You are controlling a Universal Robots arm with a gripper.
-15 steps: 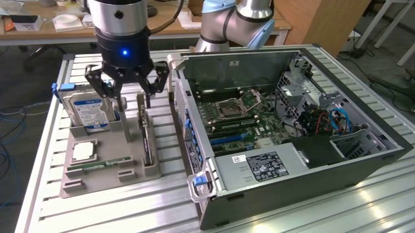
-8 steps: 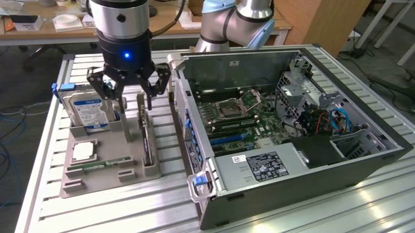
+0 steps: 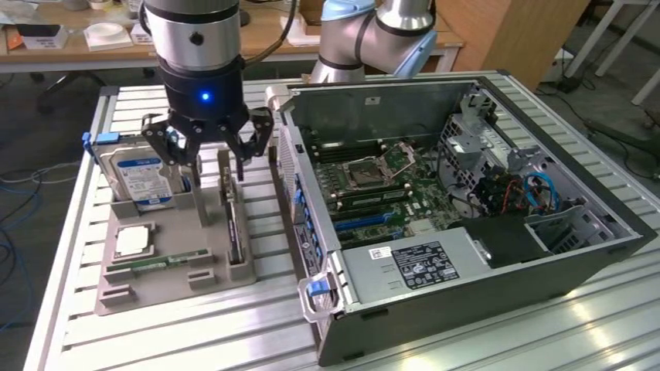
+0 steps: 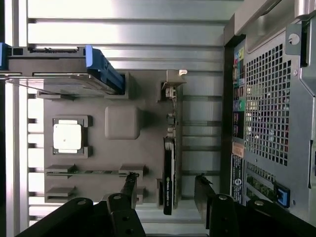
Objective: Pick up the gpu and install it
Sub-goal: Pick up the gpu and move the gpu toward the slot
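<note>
Slatted silver aluminium table (image 3: 206, 332) is carrying a grey moulded plastic holder (image 3: 175, 263), just beside an open black steel computer case (image 3: 464, 309) on the exterior view's left. A thin, flat, dark gpu (image 3: 233, 228) is standing on edge in the holder's slot, and the black gripper (image 3: 215, 179) is hovering above it, fingers spread apart and empty

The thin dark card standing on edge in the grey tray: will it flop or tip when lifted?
Probably stiff: the thin dark circuit card stands straight on its edge. Likely tippy once free, since only slots in the grey plastic tray prop it.
</note>
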